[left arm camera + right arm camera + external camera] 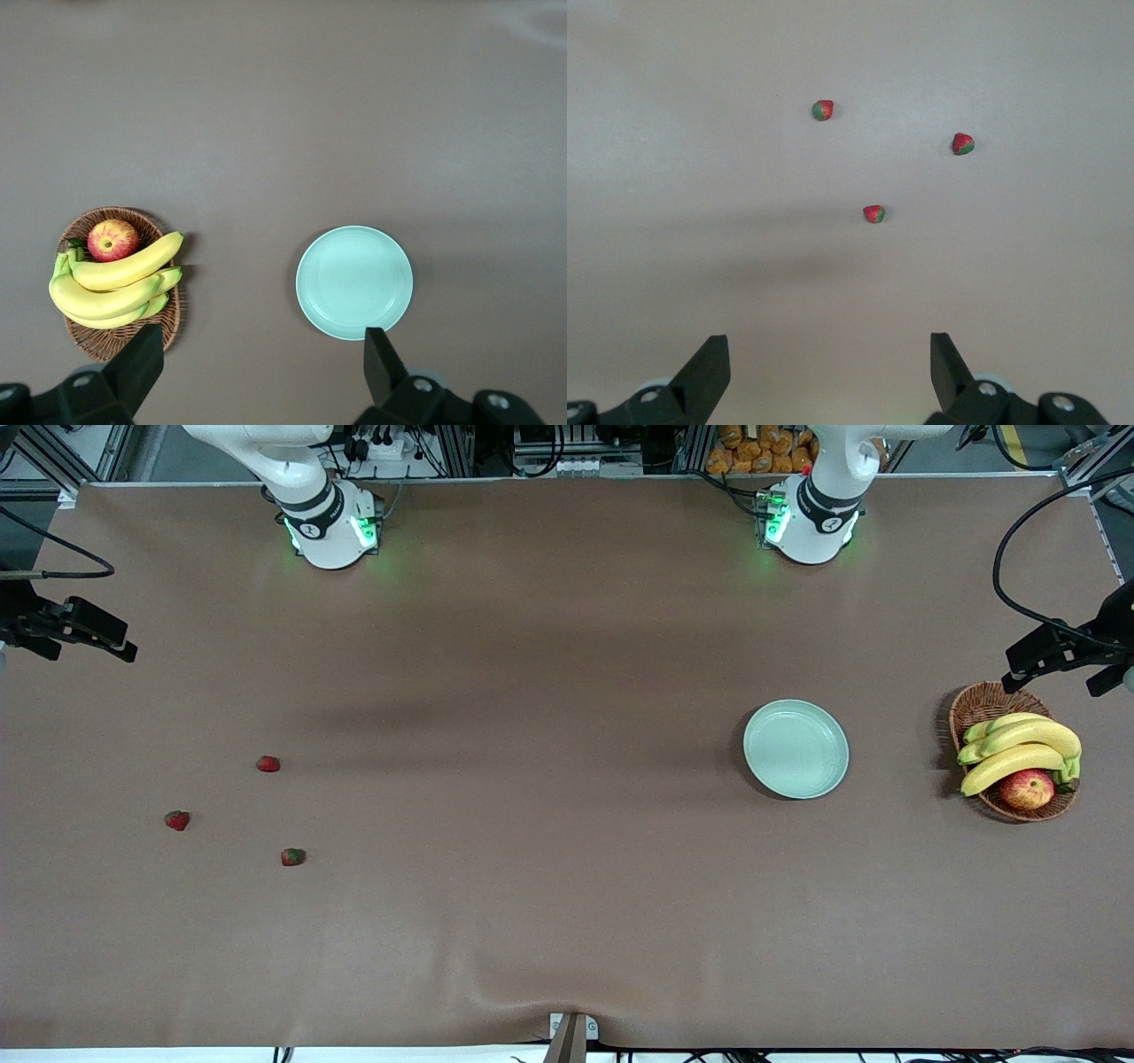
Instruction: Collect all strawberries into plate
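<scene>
Three small red strawberries lie apart on the brown table toward the right arm's end: one [267, 763], one [177, 820] and one [292, 856] nearest the front camera. The right wrist view shows all three [823, 110] [963, 143] [873, 213]. The pale mint-green plate [796, 748] is empty toward the left arm's end, and it also shows in the left wrist view [354, 282]. My right gripper [89, 651] [828, 354] hangs open and empty high over the table's right-arm end. My left gripper [1054, 677] [262, 354] hangs open and empty high, over the table beside the basket.
A brown wicker basket [974, 701] [111, 341] with bananas [1019, 748] and a red-yellow apple [1028, 788] stands beside the plate at the left arm's end. A small grey bracket [571, 1032] sits at the table's front edge.
</scene>
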Robot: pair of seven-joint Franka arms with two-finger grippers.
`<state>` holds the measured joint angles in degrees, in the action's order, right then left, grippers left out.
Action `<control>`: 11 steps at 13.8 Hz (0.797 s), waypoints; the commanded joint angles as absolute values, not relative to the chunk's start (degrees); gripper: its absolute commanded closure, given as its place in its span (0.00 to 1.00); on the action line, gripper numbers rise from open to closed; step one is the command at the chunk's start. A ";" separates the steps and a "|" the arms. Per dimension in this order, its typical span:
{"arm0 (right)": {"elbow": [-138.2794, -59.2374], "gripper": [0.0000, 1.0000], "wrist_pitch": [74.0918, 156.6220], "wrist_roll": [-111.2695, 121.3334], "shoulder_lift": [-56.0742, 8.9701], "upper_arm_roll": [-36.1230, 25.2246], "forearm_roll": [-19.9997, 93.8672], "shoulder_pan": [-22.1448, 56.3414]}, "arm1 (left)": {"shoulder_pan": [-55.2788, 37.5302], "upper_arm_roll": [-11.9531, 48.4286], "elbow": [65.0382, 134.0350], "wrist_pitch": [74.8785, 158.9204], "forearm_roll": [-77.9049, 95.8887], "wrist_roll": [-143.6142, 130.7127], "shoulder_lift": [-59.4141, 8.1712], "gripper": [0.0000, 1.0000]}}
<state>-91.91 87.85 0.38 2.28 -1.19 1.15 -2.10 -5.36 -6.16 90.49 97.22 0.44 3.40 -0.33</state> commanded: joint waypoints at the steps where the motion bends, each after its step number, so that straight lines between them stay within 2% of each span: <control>1: -91.05 0.00 87.28 0.70 1.85 -0.53 0.88 -2.99 | -5.27 -6.06 89.82 96.42 0.53 2.99 -0.44 0.00; 11: -93.60 0.00 89.38 1.05 1.06 -0.53 0.88 -5.00 | -5.54 -5.98 90.09 96.07 0.79 3.16 -1.32 0.00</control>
<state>-92.64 88.16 0.39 1.83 -1.23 1.15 -3.23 -5.49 -6.10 90.54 97.05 0.44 3.40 -1.10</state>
